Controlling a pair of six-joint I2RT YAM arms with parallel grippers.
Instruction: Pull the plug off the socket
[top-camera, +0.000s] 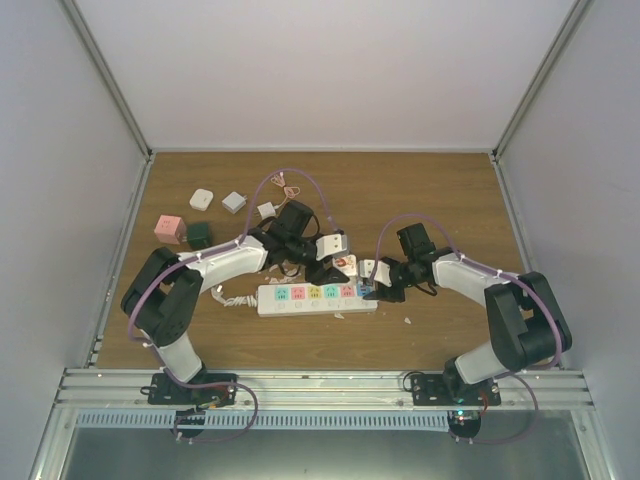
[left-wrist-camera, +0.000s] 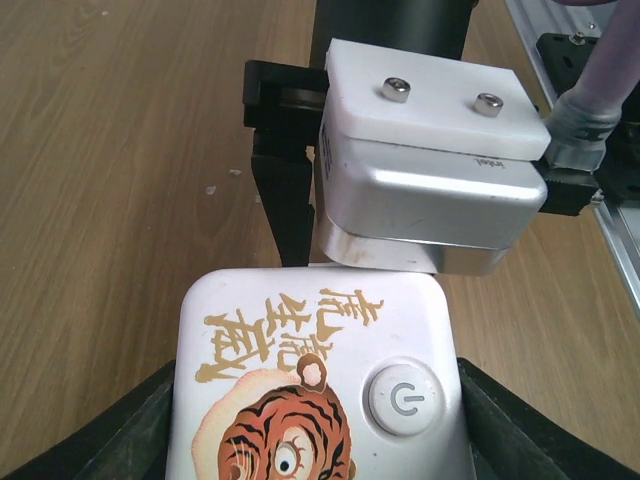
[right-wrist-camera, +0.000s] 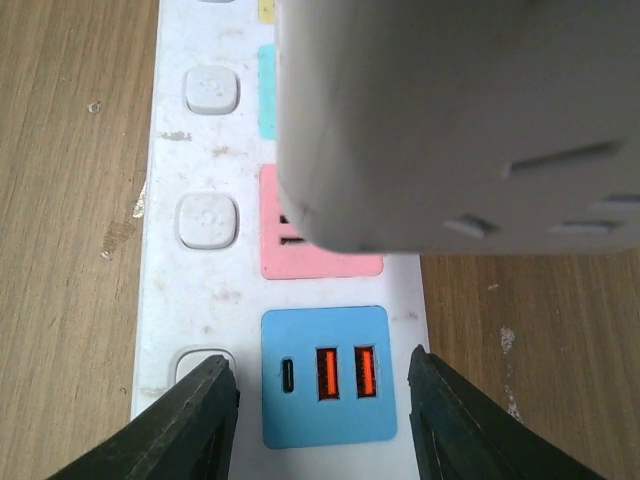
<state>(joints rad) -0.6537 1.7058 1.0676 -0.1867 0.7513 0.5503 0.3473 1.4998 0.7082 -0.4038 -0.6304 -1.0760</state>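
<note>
Item record, read left to right, all places given from the socket (top-camera: 310, 299), a long white strip with pastel faces lying flat on the table (top-camera: 440, 190).

Far left of socket: pink cube (top-camera: 168, 228), dark green block (top-camera: 198, 235) and small white blocks (top-camera: 234, 202). All lie well apart from it and none is engaged.

Left end of socket: short white cord (top-camera: 230, 296), coiled on the wood.

Above socket, toward its right half: left gripper (left-wrist-camera: 316, 400), clenched on the plug (left-wrist-camera: 300, 330) with one dark finger against each side. Plug is a white square body printed with a tiger and gold characters, with a round power button on top. In the right wrist view its pale underside hangs over the pink face (right-wrist-camera: 320, 255), whose slots show partly uncovered beneath it. It is judged lifted out or very nearly so, though blur prevents confirming that the pins are clear.

Right end of socket: right gripper (right-wrist-camera: 318, 372), fingers part-way apart, straddling the blue USB face (right-wrist-camera: 325, 425). Whether they bear on the strip or merely hover cannot be told.

Status: grasp made, and extraction judged at or near completion. Outstanding: carrying the plug clear of the socket.
</note>
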